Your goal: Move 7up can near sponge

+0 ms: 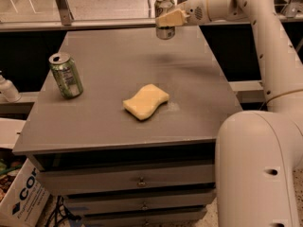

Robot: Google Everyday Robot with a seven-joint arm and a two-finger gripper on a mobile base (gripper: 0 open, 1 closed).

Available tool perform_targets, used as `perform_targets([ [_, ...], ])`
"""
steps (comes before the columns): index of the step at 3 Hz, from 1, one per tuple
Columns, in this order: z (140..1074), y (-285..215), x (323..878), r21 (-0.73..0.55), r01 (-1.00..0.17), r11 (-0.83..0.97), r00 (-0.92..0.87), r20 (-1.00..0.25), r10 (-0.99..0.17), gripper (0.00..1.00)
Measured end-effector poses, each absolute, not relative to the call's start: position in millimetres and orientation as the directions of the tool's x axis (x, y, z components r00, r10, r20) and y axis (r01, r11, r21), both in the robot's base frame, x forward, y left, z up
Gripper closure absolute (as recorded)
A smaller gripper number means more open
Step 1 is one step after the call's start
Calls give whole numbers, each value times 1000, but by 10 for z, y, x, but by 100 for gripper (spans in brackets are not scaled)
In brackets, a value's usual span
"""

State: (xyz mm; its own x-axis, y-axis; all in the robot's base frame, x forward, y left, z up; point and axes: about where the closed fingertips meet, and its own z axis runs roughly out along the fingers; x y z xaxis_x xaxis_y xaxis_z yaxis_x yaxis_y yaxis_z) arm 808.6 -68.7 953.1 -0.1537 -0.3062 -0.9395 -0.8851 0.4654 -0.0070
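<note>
One 7up can (163, 6) is clamped in the jaws of the gripper (167, 20), above the far end of the grey surface (109, 46). One sponge (146, 101) lies mid-surface, well apart from it. One green can (66, 75) stands near the left edge, and drawers (137, 179) sit below.

One camera view, high above the near edge, facing down and forward across the grey table (113, 70), fairly close, robot arm (258, 169) looming at 4 o'clock, gripper (167, 21) at 12 o'clock, clasping the 7up can (163, 6).

7up can (164, 6) in tool (165, 22) above table (118, 60)
</note>
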Motion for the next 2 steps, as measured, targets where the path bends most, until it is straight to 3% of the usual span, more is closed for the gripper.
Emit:
perform_targets([
  [2, 9612, -867, 7441, 34, -906, 421, -192, -921, -339, 100],
])
